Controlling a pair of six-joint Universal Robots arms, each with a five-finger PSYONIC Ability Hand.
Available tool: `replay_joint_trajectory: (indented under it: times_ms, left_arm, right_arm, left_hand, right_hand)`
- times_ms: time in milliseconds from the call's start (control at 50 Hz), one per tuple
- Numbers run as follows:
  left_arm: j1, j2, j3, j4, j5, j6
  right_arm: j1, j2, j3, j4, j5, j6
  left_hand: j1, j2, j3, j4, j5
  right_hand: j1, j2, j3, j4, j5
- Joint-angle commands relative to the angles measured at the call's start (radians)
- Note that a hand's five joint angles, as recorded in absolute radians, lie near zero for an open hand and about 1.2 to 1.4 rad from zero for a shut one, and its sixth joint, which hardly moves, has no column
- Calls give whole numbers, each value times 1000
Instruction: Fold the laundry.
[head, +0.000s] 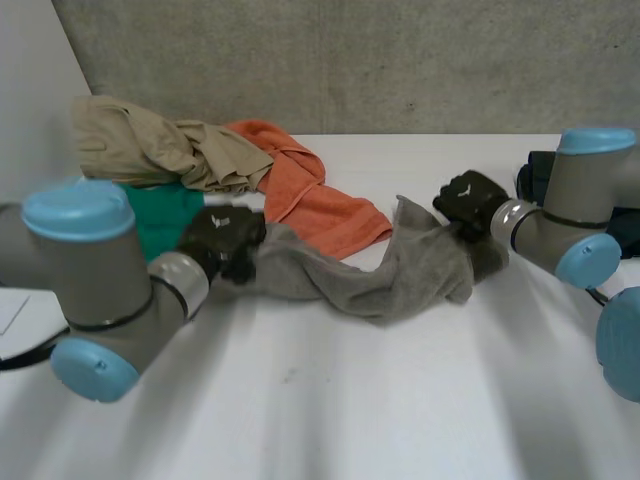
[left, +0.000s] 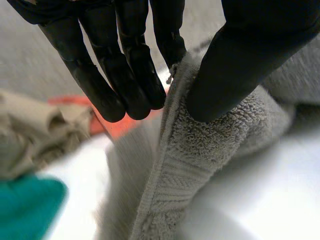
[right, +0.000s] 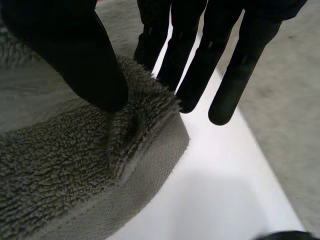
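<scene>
While grey towel (head: 350, 270) lies twisted across white table (head: 350, 400), left hand (head: 222, 238) pinches hem at one end, thumb against fingers; right hand (head: 470, 200) pinches far corner same way; orange towel (head: 320, 205) just behind grey one; beige garment (head: 160, 150), green cloth (head: 160, 215) heaped beyond left hand.

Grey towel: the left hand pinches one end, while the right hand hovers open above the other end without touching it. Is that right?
Not quite. The right hand is not hovering open: the right wrist view shows its thumb and fingers pinching the edge of the grey towel. The left hand does pinch the other end, as you said.
</scene>
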Motion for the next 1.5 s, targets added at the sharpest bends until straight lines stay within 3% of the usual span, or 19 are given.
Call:
replay_joint_trajectory:
  times_ms: [20,180,280,380,540,600,680,740,820,960,1160,1220,1240,1260,1320,1400,1500]
  left_arm:
    - [11,145,66,-80,3,-19]
    - [57,347,21,-270,8,-15]
    - [99,366,1,-358,39,1]
    - [122,265,26,-364,63,33]
    - [93,-49,195,-303,-23,99]
    - [76,-161,289,-289,-81,113]
    - [57,-192,355,-307,-141,114]
    - [51,-153,326,-346,-173,119]
    - [68,-96,237,-347,-192,128]
    - [117,-60,126,-278,-190,160]
    - [151,-155,135,-206,-196,209]
    - [151,-189,160,-221,-196,220]
    - [151,-194,166,-226,-198,220]
    - [151,-198,177,-223,-199,222]
    - [151,-182,201,-200,-198,216]
    - [134,-122,311,-58,-178,188]
    - [128,-65,467,172,-179,156]
  right_arm:
    - [-39,-203,65,78,74,137]
    - [-128,-603,444,328,62,63]
    - [-153,-716,581,321,33,15]
    - [-135,-727,637,274,22,36]
    - [-96,-621,714,24,70,148]
    - [-84,-582,737,-88,145,183]
    - [-73,-570,777,-177,220,196]
    - [-72,-579,818,-197,222,194]
    - [-70,-599,861,-203,191,193]
    - [-64,-613,898,-211,151,170]
    - [-67,-608,915,-207,145,113]
    - [-67,-605,915,-211,146,99]
    - [-66,-605,912,-213,148,96]
    - [-66,-602,906,-216,148,92]
    - [-58,-601,877,-239,151,96]
    - [-29,-595,779,-328,177,121]
    - [-18,-605,635,-678,286,249]
  left_hand:
    - [242,203,211,203,243]
    - [242,203,211,203,243]
    - [242,203,211,203,243]
    - [242,203,211,203,243]
    - [242,203,211,203,243]
    - [52,13,21,13,53]
    - [-324,-362,-355,-362,-323]
    - [-600,-639,-631,-639,-599]
    - [-638,-677,-669,-677,-638]
    - [-627,-665,-658,-666,-626]
    - [-480,-519,-511,-519,-479]
    - [-211,-250,-242,-250,-210]
    - [-64,-103,-95,-103,-64]
    - [239,200,208,200,240]
    - [242,203,211,203,243]
    - [242,203,211,203,243]
    - [242,203,211,203,243]
  right_hand:
    - [281,230,220,203,266]
    - [281,230,220,203,266]
    - [281,230,220,203,266]
    - [281,230,220,203,266]
    - [281,230,220,203,266]
    - [281,230,220,203,266]
    - [281,230,220,203,266]
    - [281,230,220,203,266]
    - [281,230,220,203,266]
    - [281,230,220,203,266]
    - [281,230,220,203,266]
    - [281,230,220,203,266]
    - [281,230,220,203,266]
    - [281,230,220,203,266]
    - [281,230,220,203,266]
    - [281,230,220,203,266]
    - [281,230,220,203,266]
